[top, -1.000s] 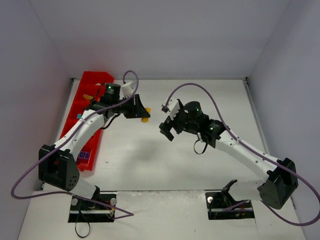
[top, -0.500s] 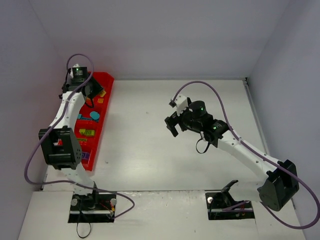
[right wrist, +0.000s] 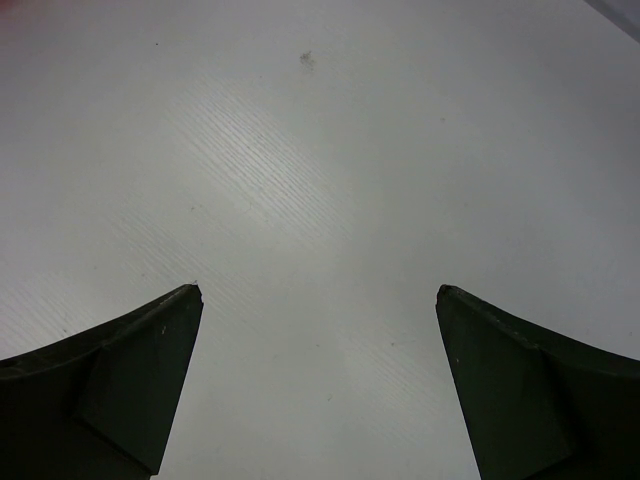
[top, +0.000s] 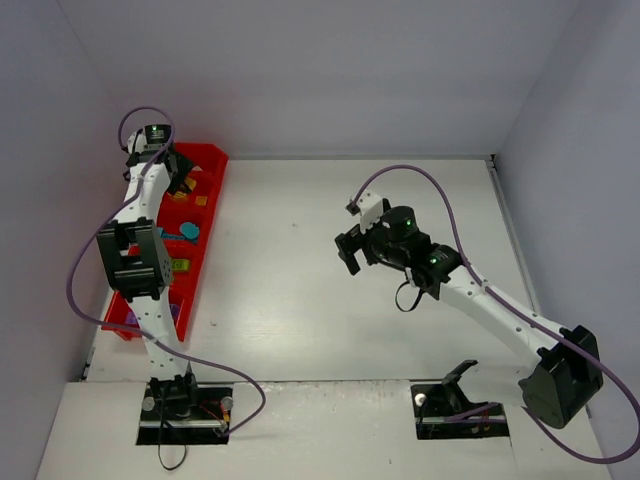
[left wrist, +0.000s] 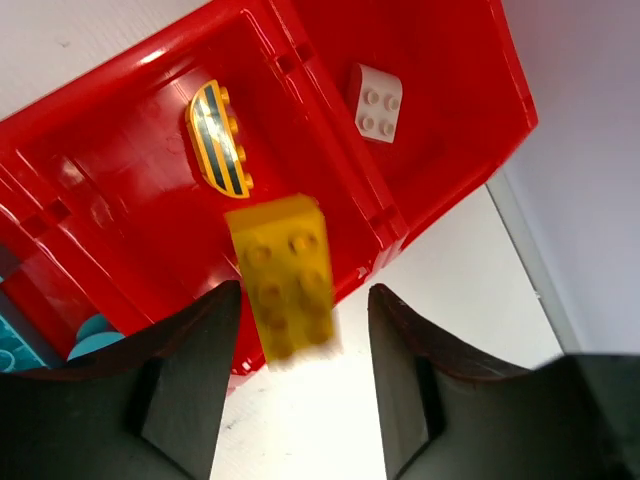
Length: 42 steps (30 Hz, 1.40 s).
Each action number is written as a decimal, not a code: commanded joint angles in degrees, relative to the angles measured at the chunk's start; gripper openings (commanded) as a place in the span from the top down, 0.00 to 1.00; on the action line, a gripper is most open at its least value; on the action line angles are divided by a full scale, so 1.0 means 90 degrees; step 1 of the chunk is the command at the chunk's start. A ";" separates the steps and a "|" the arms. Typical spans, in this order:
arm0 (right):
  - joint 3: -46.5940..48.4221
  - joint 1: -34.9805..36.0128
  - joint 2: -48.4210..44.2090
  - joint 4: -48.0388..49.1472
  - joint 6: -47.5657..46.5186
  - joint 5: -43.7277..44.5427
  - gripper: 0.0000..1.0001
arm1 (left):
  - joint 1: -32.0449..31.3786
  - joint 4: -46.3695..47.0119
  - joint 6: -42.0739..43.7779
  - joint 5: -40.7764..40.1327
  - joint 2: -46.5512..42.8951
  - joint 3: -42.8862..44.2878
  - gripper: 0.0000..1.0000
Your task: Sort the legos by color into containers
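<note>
The red tray [top: 207, 228] lies along the table's left side, with several legos in its compartments: a teal one [top: 188, 231], a lime green one [top: 180, 265] and a purple one [top: 175, 312]. My left gripper [top: 172, 175] hangs over the tray's far end. In the left wrist view its jaws [left wrist: 303, 288] stand open, and a blurred yellow brick [left wrist: 285, 275] is loose between them, touching neither finger. Below it, a yellow striped curved brick [left wrist: 220, 150] lies in one compartment [left wrist: 120, 190]. A pale brick [left wrist: 377, 100] lies in the end compartment. My right gripper [top: 348, 250] [right wrist: 318, 290] is open over bare table.
Grey walls close the table on the left, back and right. The tray's far end [left wrist: 500, 120] sits close to the back left corner. Purple cables loop from both arms. Teal bricks [left wrist: 90, 338] show in the neighbouring compartment.
My left arm swung from the table's middle to the tray's far end with the yellow brick, then its jaws opened and let the brick go. The right gripper drew slightly right.
</note>
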 commanded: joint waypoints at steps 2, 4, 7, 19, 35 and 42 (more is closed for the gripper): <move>-0.0021 -0.0049 -0.0282 0.0434 0.0189 0.0236 0.00 | 0.0091 -0.0212 -0.0258 -0.0349 -0.0209 0.0613 0.46; -0.0031 -0.0049 -0.0292 0.0434 0.0228 0.0275 0.00 | 0.0120 -0.0261 -0.0229 -0.0349 -0.0199 0.0662 0.39; 0.0008 -0.0049 -0.0292 0.0434 0.0267 0.0333 0.00 | 0.0149 -0.0232 -0.0170 -0.0290 -0.0316 0.0555 0.32; 0.0583 -0.0409 -0.0165 0.0405 0.1136 0.1689 0.00 | -0.1128 0.0432 0.2572 0.0647 -0.2453 -0.0643 0.25; 0.1180 -0.1855 -0.0751 -0.0014 0.2135 0.1681 0.00 | -0.3971 0.0774 0.3307 0.0374 -0.6387 -0.3809 0.19; 0.0936 -0.1855 -0.1170 -0.0552 0.2006 0.1954 0.00 | -0.4226 0.0754 0.3287 0.0305 -0.7483 -0.5079 0.19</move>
